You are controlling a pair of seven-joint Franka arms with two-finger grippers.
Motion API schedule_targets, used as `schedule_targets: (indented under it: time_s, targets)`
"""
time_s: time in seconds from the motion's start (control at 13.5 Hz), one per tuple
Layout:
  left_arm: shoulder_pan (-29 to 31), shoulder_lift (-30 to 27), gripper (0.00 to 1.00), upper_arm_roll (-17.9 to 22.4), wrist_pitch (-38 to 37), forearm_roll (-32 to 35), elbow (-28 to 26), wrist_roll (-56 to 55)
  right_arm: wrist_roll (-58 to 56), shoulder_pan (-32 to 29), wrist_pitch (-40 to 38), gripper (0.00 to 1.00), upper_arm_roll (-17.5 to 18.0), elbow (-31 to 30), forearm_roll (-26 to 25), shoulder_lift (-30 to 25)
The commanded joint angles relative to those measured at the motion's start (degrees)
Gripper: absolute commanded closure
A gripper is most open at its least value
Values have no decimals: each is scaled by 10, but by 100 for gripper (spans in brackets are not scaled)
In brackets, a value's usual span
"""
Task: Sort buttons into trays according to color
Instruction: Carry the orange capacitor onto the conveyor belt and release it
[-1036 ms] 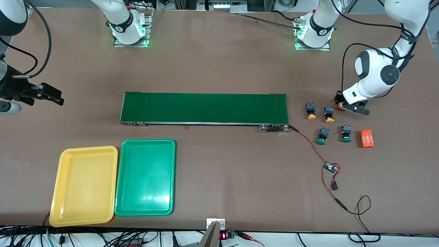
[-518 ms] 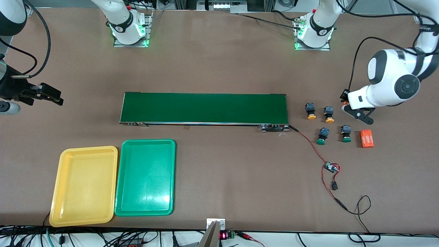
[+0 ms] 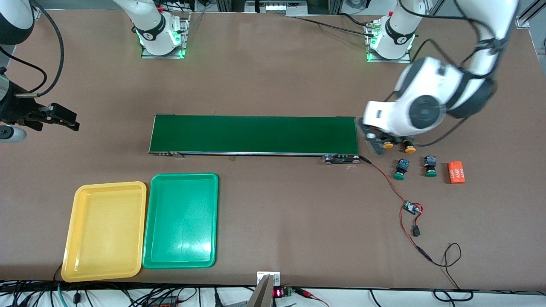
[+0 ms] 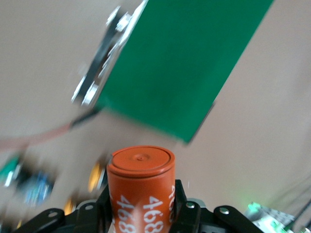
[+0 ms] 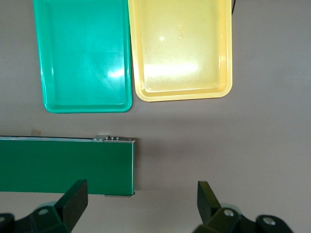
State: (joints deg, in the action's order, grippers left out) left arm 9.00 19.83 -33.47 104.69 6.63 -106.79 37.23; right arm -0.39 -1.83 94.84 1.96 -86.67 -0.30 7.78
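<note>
At the left arm's end of the counter, we found the left claw (image 4: 141, 213) pinching an orange cylinder (image 4: 141, 187) printed with white digits, held upright over the end of the dark-green conveyor belt (image 3: 254, 134) and beside the two orange-capped buttons (image 3: 387, 145) (image 3: 410, 149), whose bodies the arm's wrist hid in the front view. The two green-capped buttons (image 3: 400, 168) (image 3: 430, 166) lay a little closer to the counter's front edge, all four buttons resting on the counter near the belt's end, and a second orange cylinder (image 3: 456, 172) lay just beside them toward the counter's edge. The yellow tray (image 3: 81, 200) and the green tray (image 3: 160, 187) sat touching side by side near the front corner at the right arm's end, both without a button in them. The right claw (image 5: 141, 204) waited with its fingers spread wide, up over the counter out past the belt's other end. We judged that the sorting itself had not begun: the step in hand concerned a cylinder, not a button, and it looked bound for the belt. The next move, as we read it, called for setting the cylinder down and letting go, then closing on one button by its body.
</note>
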Motion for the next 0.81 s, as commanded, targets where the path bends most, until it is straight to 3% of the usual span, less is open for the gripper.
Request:
schedule_targets:
  time_s: [0.0, 0.3, 0.59, 0.67, 0.74]
  targets:
    - [-41, 59, 97, -2, 61, 9, 12, 74, -34, -3, -2, 0, 0, -2, 8, -4]
    - [-71, 89, 97, -3, 132, 63, -4, 185, -28, 1, 8, 0, 1, -1, 8, 0]
    - [-82, 96, 93, -2, 152, 79, -34, 181, -31, 1, 0, 0, 1, -2, 8, 0]
    - [-82, 96, 75, -2, 163, 80, -41, 181, -36, 2, -2, 0, 1, -2, 8, -2]
    - [-80, 96, 1, -2, 165, 80, -40, 181, -37, 1, -6, 0, 1, -2, 7, -2]
